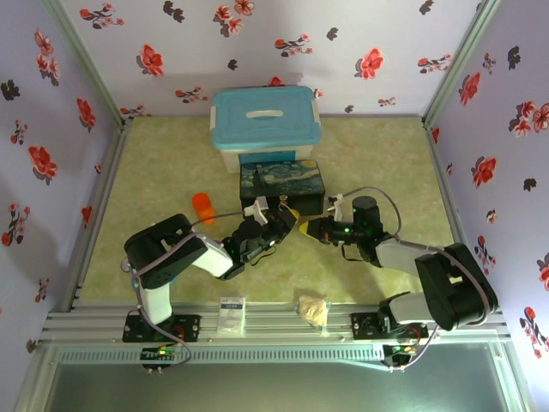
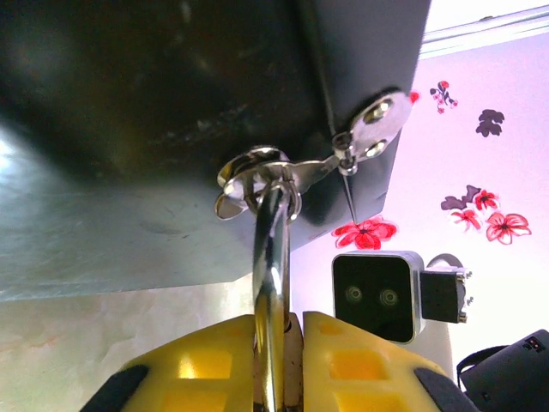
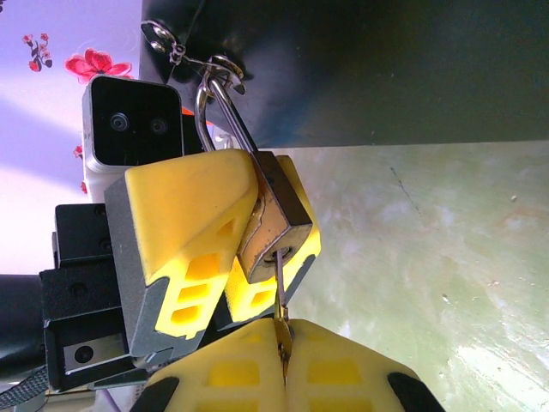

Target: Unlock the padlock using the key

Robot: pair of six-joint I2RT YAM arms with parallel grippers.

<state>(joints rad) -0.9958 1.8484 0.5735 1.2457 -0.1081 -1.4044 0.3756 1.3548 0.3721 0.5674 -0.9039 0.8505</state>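
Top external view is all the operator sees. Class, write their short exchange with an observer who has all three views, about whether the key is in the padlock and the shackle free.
Operator: Is the key in?
Observer: Yes. Right wrist view: the key sits in the keyhole of the padlock, pinched by the right gripper.
Operator: Is the shackle free?
Observer: No. Left wrist view: the shackle passes through a metal ring on the dark box.

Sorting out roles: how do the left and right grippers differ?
The left gripper is shut on the padlock; the right gripper is shut on the key. The left gripper faces the box hasp; the right gripper faces the padlock's underside. Both have yellow jaws.
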